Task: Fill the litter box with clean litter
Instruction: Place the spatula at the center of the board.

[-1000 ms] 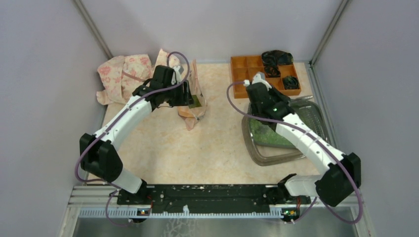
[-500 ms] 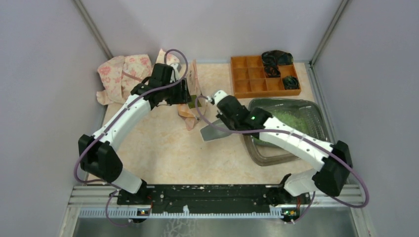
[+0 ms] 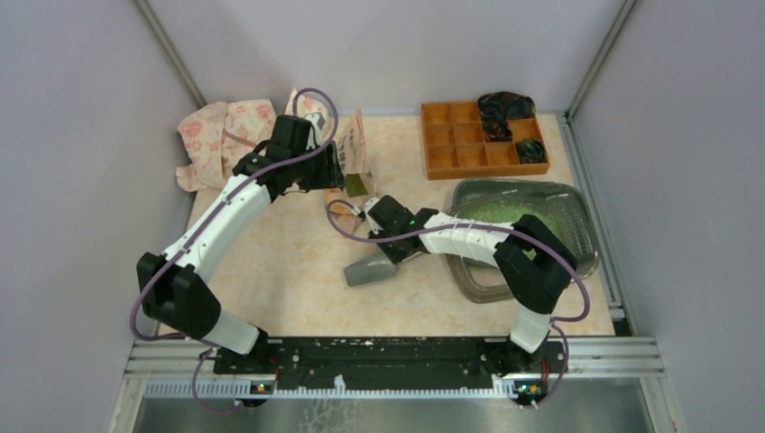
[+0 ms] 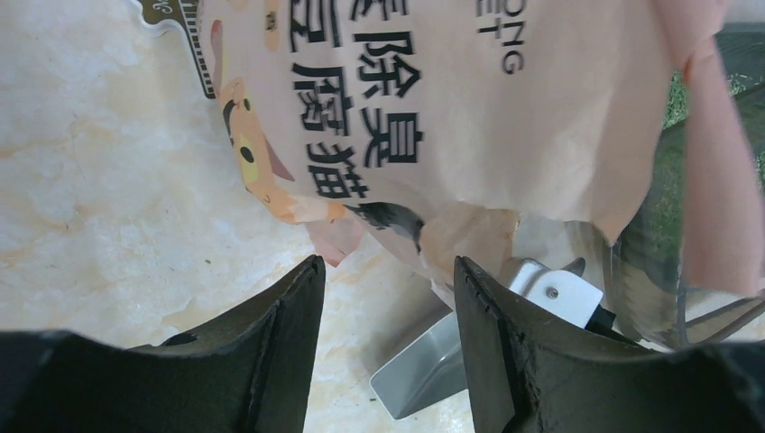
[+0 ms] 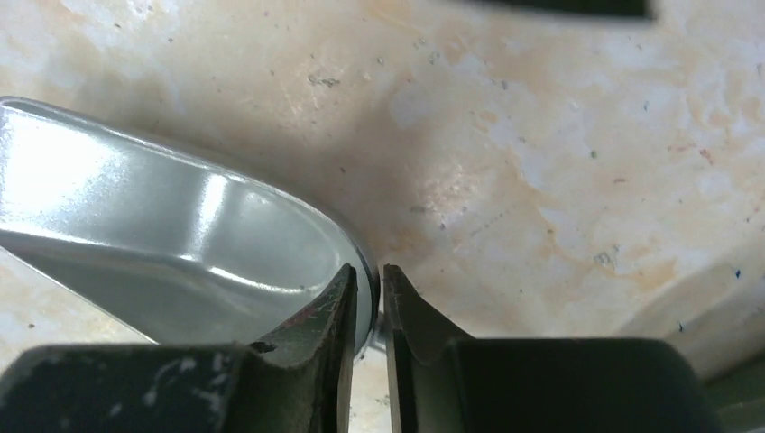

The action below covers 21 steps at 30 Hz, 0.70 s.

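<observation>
The litter box [image 3: 480,290], a dark grey-green tray, sits at the right with clean litter [image 3: 516,211] heaped in its far half. A grey scoop [image 3: 368,269] [image 5: 180,234] [image 4: 424,370] lies on the table left of the box. My right gripper [image 3: 390,249] [image 5: 370,271] straddles the scoop's rear wall, its jaws a narrow gap apart with table showing between them. My left gripper [image 3: 347,177] [image 4: 388,263] stands open beside the pink printed bag [image 3: 354,144] [image 4: 451,108], which lies just beyond its fingertips. Nothing is between its fingers.
An orange compartment tray [image 3: 469,135] holding black items [image 3: 505,106] stands at the back right. A pink floral cloth [image 3: 225,131] is bunched at the back left. My right arm's elbow [image 3: 532,262] hangs over the litter box's near right corner.
My right arm swung left from over the litter box, carrying the scoop down onto the table, and its jaws have parted slightly. The left arm has barely moved.
</observation>
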### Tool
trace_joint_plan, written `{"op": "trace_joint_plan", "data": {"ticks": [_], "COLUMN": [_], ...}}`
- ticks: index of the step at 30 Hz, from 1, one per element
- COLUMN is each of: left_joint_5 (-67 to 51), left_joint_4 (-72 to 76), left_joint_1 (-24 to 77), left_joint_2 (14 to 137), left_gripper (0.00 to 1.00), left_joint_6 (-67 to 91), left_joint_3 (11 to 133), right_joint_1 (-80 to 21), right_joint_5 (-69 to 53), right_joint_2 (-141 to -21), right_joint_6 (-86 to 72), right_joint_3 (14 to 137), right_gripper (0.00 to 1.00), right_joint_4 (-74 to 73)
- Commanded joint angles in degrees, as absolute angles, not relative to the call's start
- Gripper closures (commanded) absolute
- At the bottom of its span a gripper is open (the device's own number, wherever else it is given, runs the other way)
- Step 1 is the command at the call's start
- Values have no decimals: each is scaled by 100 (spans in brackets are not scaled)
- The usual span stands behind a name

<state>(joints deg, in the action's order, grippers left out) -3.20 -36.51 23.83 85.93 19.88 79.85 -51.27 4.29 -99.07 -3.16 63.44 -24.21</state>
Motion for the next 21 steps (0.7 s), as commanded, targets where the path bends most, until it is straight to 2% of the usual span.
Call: {"op": "trace_joint_plan", "data": {"ticks": [1, 3, 7, 11, 16, 21], "left_joint_5": [-218, -217, -205, -182, -177, -194], "left_joint_4": [-3774, -3779, -3792, -3806, -3865, -3923], "left_joint_1": [2354, 2355, 2354, 2355, 2354, 2355], "left_joint_2": [8431, 8445, 8464, 8478, 8395, 8295], "left_gripper": [39, 39, 39, 39, 39, 37], "left_joint_6": [2030, 2030, 2030, 2022, 2013, 2021], "left_joint_3": [8139, 8139, 8182, 8216, 8257, 8380], "right_joint_1": [-5159, -5159, -5159, -5037, -4697, -4203], "right_joint_5": [186, 283, 700, 1439, 2175, 2093], "right_joint_2": [-9878, -9703, -8984, -8005, -7333, -6725], "right_joint_6": [-423, -432, -510, -1072, -1721, -2182], "right_joint_3": [6807, 6814, 6878, 6831, 6892, 6212], "right_gripper": [79, 73, 69, 51, 50, 50], "right_joint_4": [-2219, -2321, -2726, -3145, -4409, -4612]}}
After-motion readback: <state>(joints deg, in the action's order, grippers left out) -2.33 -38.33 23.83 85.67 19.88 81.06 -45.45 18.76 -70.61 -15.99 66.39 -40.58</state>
